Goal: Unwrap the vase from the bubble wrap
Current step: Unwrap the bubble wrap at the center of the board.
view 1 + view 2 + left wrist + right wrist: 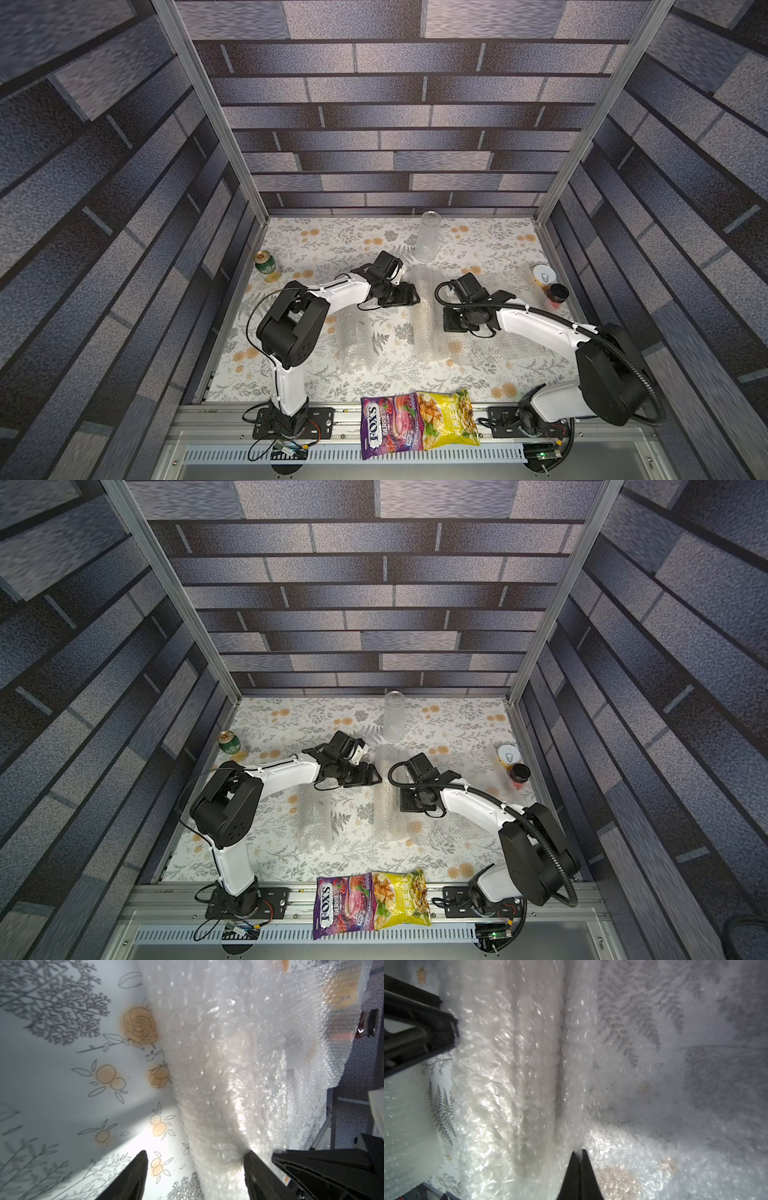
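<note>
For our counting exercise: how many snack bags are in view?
2: a purple Fox's Berries bag and a yellow snack bag, side by side at the near edge of the table.

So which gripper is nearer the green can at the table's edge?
Left. The left gripper is open at the bubble wrap roll's far end, on the side toward the green can. The right gripper, fingers shut on the wrap, sits across the roll, farther from the can.

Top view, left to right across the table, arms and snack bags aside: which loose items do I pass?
Green can → smaller bubble wrap bundle → clear vase → white-topped can → black-lidded red jar. The larger wrap roll overlaps the vase's position, so it is left out.
</note>
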`<state>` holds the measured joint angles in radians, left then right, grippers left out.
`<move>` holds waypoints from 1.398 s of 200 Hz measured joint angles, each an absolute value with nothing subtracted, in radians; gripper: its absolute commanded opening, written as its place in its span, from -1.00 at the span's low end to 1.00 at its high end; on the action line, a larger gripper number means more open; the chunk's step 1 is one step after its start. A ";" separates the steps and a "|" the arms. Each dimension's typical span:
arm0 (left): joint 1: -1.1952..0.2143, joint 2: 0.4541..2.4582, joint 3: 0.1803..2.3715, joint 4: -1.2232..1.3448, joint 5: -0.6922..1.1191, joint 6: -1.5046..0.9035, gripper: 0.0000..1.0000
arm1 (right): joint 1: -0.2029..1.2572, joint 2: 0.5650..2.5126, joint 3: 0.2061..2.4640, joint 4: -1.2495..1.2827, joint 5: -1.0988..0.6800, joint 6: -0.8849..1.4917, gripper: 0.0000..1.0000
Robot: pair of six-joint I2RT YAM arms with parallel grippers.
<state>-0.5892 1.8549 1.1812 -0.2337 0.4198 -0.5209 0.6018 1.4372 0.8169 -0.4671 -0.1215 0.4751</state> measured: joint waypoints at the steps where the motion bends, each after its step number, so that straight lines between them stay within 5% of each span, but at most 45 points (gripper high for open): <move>1: -0.589 1.853 1.181 -0.236 0.416 -0.521 0.48 | 0.602 1.437 0.817 -0.467 -0.122 0.475 -1.00; 158: -0.744 1.759 1.250 -0.387 0.257 -0.513 0.48 | 0.602 1.425 0.862 -0.447 -0.176 0.475 -1.00; 279: -0.702 1.821 1.241 -0.414 0.259 -0.513 0.45 | 0.602 1.394 0.862 -0.472 -0.150 0.455 -1.00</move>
